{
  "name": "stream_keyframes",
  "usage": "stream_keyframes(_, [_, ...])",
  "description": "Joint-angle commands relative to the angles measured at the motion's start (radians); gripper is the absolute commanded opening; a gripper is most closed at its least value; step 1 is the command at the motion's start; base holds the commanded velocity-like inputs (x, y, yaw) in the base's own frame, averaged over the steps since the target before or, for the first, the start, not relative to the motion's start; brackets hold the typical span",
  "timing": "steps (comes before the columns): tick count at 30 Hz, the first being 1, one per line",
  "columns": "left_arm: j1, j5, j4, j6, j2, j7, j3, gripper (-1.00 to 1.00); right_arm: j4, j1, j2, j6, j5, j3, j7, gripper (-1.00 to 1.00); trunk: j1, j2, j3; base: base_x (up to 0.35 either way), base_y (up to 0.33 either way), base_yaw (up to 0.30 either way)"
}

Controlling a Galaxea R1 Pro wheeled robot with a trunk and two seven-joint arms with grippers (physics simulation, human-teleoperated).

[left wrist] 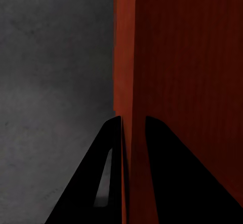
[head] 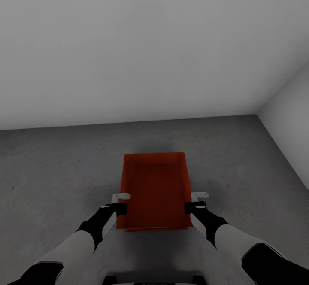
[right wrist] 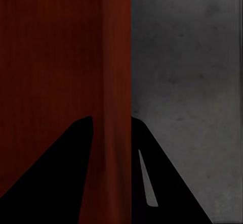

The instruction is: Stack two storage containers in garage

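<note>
One orange-red storage container [head: 155,190] was held over the grey concrete floor [head: 56,169] of the garage, near a corner of its white walls [head: 128,40]. The left pincer [head: 120,203] was clenched on the container's left wall, one finger inside and one outside, as the left wrist view showed [left wrist: 129,133]. The right pincer [head: 193,202] was clamped on the opposite wall in the same way [right wrist: 112,133].

The step in hand was judged to be the setting down of a container in the garage. A level lowering by both arms would be called for next, then release of both walls.

Whether the base already touched the second container could not be told. The container's near edge was partly covered by the arms, and the second container was not made out.
</note>
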Motion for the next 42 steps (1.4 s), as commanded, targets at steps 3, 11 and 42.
stream_keyframes(3, [0.000, 0.016, -0.006, 0.005, -0.007, 0.000, -0.014, -1.00, 0.001, 0.000, 0.011, 0.008, -0.038, 0.031, 0.006, -1.00, 0.000, 0.000, -0.001, 0.000, 0.000, -0.186])
stream_keyframes(11, [0.000, 0.016, -0.006, 0.005, -0.007, 0.000, -0.013, -1.00, 0.001, 0.000, 0.011, 0.008, -0.039, 0.031, 0.006, -1.00, 0.000, 0.000, -0.001, 0.000, 0.000, -0.032])
stream_keyframes(42, [0.000, 0.017, -0.006, 0.005, -0.005, -0.001, -0.013, -1.00, 0.001, 0.000, 0.011, 0.008, -0.038, 0.031, 0.006, -1.00, 0.000, 0.000, -0.001, 0.035, 0.036, 0.000])
